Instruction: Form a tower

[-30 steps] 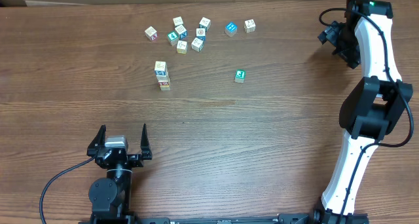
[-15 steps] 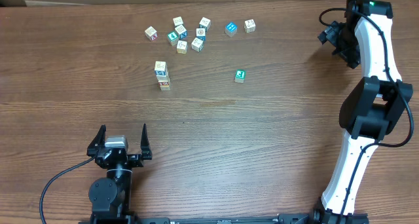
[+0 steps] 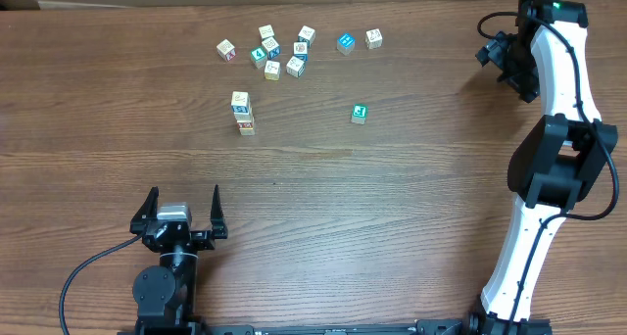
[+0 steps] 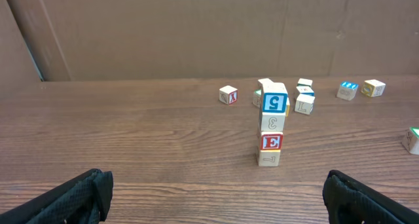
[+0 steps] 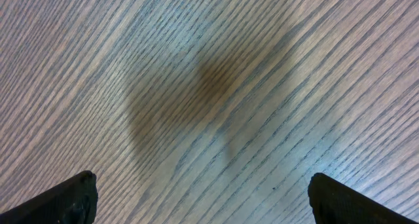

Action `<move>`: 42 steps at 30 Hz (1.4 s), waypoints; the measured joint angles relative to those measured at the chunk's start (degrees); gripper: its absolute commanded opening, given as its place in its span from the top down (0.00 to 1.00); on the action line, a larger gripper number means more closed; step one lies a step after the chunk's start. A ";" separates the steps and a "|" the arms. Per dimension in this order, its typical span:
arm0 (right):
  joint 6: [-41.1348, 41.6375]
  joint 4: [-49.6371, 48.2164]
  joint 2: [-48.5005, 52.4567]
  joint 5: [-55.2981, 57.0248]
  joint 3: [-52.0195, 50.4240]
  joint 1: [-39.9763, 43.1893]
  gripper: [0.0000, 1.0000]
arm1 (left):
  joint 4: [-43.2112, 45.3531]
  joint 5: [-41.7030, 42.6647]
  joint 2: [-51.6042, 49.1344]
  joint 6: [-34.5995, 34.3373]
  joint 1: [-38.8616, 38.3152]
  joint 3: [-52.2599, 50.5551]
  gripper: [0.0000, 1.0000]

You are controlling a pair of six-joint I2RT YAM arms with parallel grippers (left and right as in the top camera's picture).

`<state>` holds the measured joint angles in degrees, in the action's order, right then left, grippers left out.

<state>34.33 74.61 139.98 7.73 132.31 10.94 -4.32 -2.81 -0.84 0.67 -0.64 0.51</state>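
The tower (image 3: 243, 114) (image 4: 272, 129) stands left of the table's middle: a narrow upright column of small pale cubes, with a blue 5 on the top cube and a red E lower down. My left gripper (image 3: 180, 215) (image 4: 216, 201) is open near the front edge, well short of the tower, with only bare wood between its fingers. My right gripper (image 3: 497, 55) (image 5: 203, 198) hangs at the far right, low above the table. It is open and empty, facing wood grain.
Several loose cubes (image 3: 274, 53) lie in a cluster behind the tower. Two more (image 3: 359, 40) lie to its right and a single cube (image 3: 360, 114) sits at mid table. The right arm (image 3: 554, 168) rises along the right edge.
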 measured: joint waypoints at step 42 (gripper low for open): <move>-0.02 0.04 -2.69 -0.09 0.00 -5.57 0.00 | 0.00 0.00 0.00 0.00 0.00 0.00 0.01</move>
<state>34.30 74.65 137.29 7.64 132.31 5.37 -4.32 -2.81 -0.84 0.67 -0.64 0.51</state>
